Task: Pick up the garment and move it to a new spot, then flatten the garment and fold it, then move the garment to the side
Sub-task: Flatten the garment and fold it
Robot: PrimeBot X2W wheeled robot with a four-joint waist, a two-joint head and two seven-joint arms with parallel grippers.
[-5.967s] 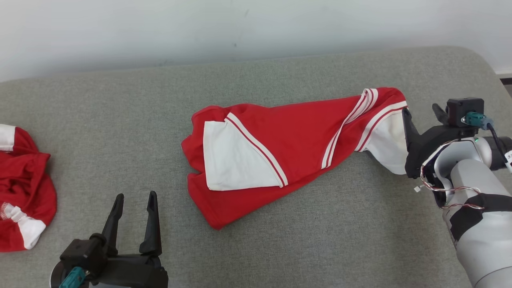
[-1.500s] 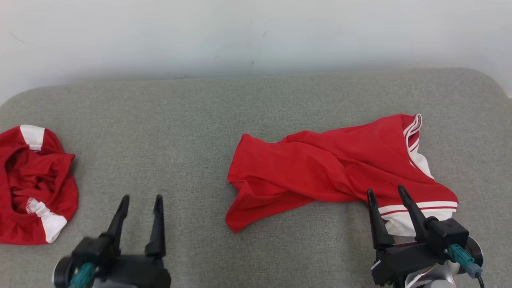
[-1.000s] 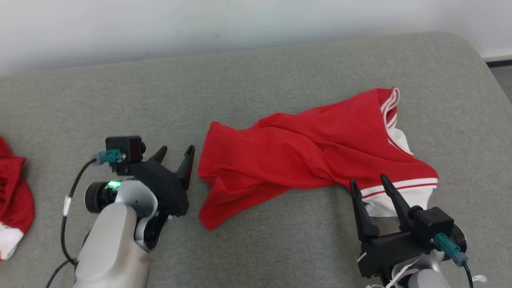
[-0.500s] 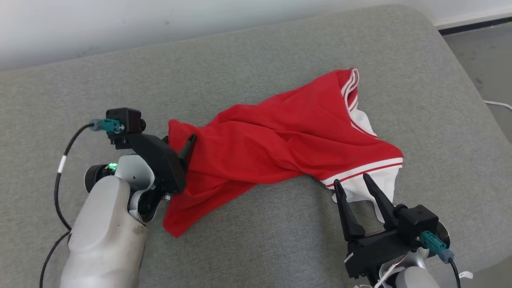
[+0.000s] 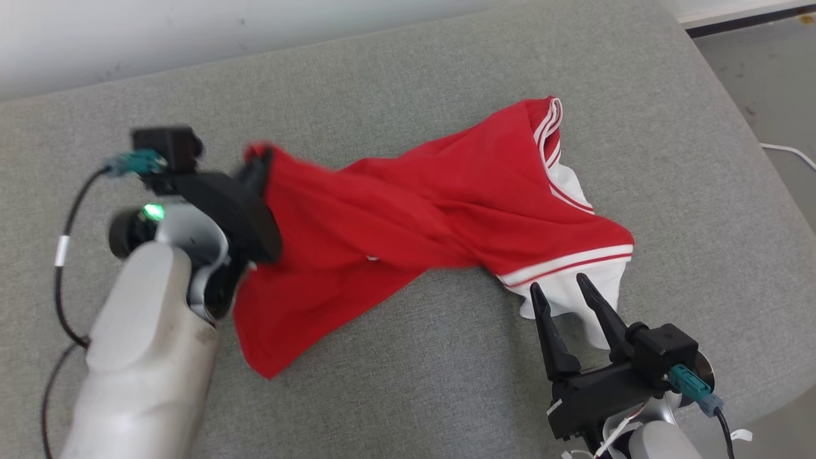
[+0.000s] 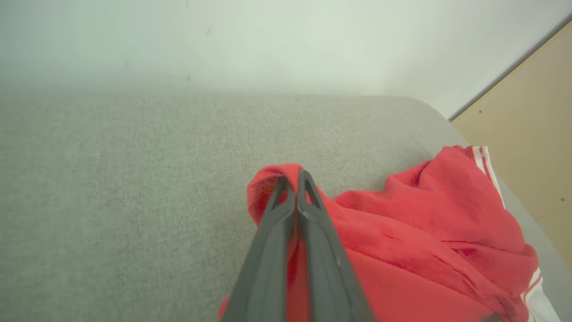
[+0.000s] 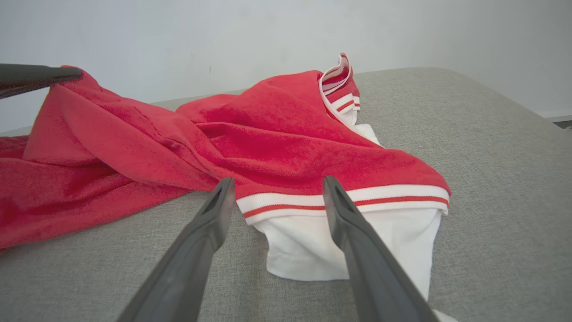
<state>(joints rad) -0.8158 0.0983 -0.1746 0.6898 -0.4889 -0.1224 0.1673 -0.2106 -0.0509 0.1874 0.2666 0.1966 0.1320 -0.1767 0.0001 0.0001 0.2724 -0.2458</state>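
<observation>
The garment point(image 5: 433, 210) lies crumpled and twisted across the right half of the grey surface point(image 5: 408, 70), with its white sleeve point(image 5: 577, 299) nearest the robot. The left gripper point(image 5: 258, 164) is clamped on red cloth at the garment's far-left corner, jaws together with fabric pinched between them, and that corner sits raised off the surface. The right gripper point(image 5: 558, 284) stands wide and holds nothing. Its fingers point at the striped hem, but I cannot tell whether the tips touch the sleeve. The left bite looks small and close to the edge, so a brisk pull may let the cloth slip out. Hauling by that one corner would likely drag the rest along and tighten the twist in the middle, making flattening harder. If the right gripper closes where it stands, it may catch the sleeve alone, or several layers at once, and either would skew the spread. The sleeve end lies near the surface's right edge, so a pull that way could spill cloth toward the floor point(image 5: 758, 76).
</observation>
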